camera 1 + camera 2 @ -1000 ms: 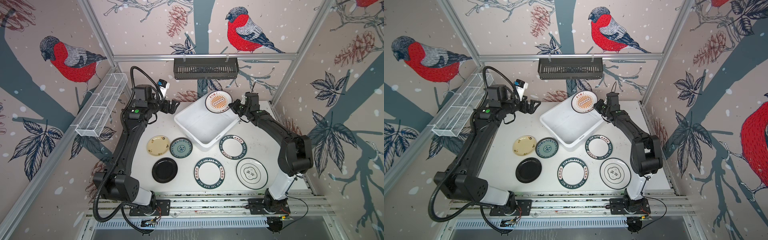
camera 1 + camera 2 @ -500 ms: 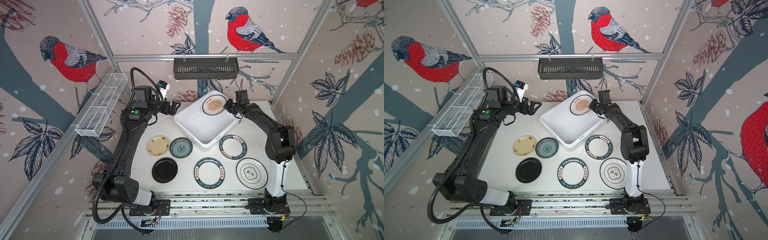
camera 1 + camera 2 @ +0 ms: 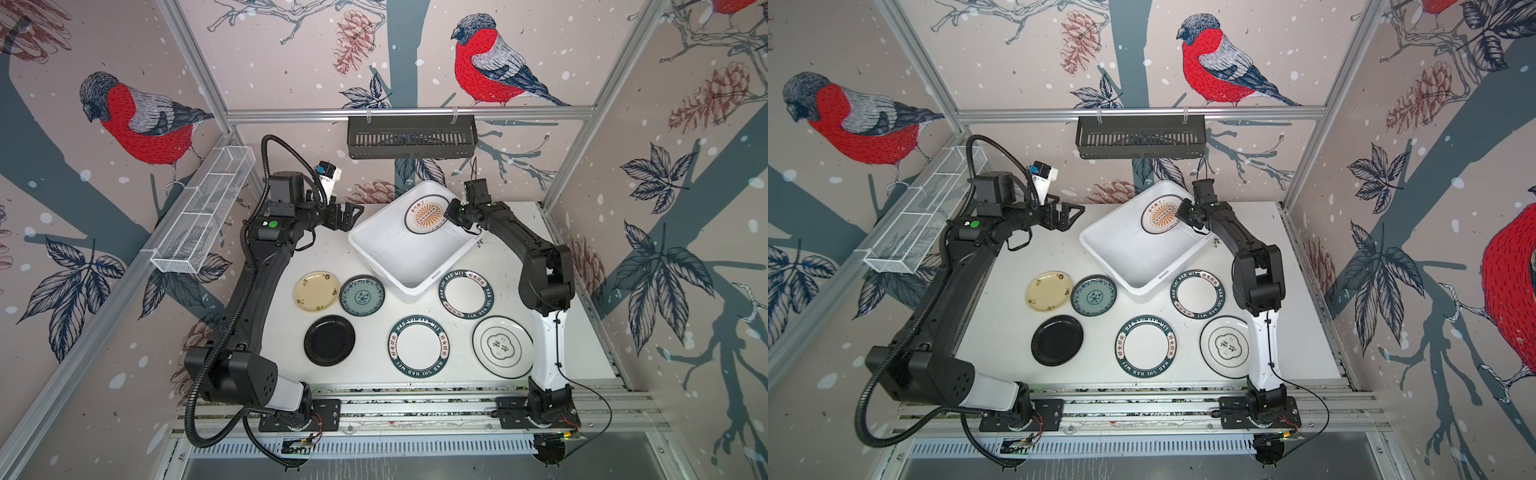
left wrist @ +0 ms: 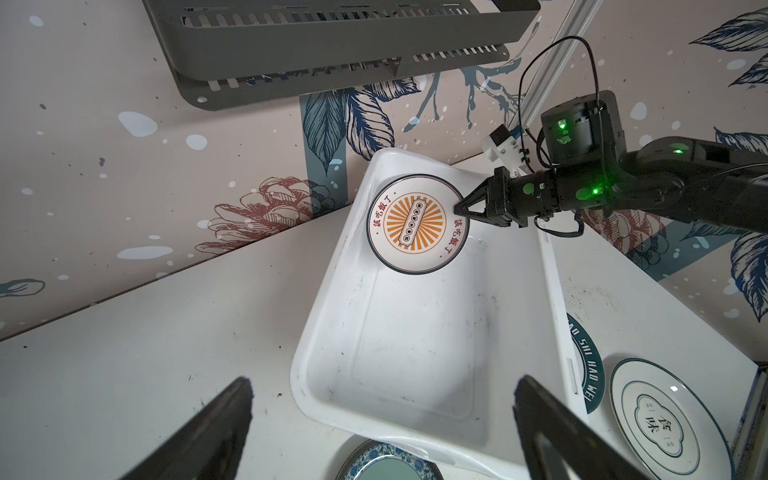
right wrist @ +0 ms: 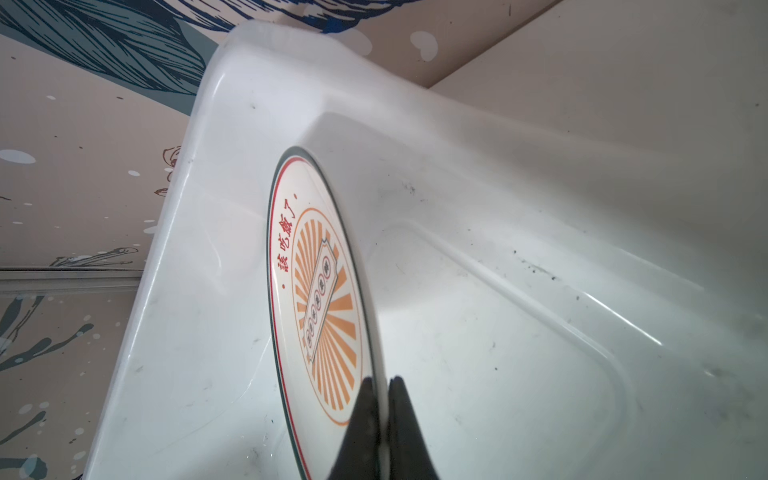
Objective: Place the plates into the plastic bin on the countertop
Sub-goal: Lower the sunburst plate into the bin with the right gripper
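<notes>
Top views both show the right pincer (image 3: 449, 212) clenched on the rim of the sunburst plate (image 3: 427, 215), tilted just ahead of it over the far corner of the bin (image 3: 417, 286), likely to slide in edge first. Six other plates (image 3: 419, 348) lie on the countertop (image 3: 372, 361), well behind that pincer. Left wrist view: the left pincer (image 4: 384, 381) gapes wide and empty beside the bin, apparently out of the way. Right wrist view: both fingers (image 5: 361, 415) nip the thin rim; whether the plate touches the wall is unclear.
</notes>
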### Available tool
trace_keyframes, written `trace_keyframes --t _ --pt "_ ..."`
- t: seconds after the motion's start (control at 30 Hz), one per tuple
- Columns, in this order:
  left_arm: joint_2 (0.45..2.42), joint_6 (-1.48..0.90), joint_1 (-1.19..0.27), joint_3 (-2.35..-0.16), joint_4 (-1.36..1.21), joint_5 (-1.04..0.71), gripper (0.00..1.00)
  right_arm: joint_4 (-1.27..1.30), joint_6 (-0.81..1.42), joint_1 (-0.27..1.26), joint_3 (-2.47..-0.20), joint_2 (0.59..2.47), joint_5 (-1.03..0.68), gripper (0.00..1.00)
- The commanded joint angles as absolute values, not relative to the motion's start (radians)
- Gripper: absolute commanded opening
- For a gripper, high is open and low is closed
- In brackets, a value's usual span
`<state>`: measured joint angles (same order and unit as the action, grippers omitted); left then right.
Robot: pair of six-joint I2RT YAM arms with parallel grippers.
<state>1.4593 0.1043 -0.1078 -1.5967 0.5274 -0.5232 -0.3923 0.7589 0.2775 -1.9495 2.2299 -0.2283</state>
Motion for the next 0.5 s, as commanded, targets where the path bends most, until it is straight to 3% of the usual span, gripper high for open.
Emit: trace_keyframes --t 0.0,0.47 --pt "1.459 0.095 -0.109 -1.599 0.511 -0.554 0.97 -0.399 0.746 0.276 -1.975 2.246 -0.229 0.01" --pt "1.460 0.083 -0.109 -1.597 0.506 -0.581 0.97 -0.397 0.741 0.256 -1.984 2.304 -0.260 0.02"
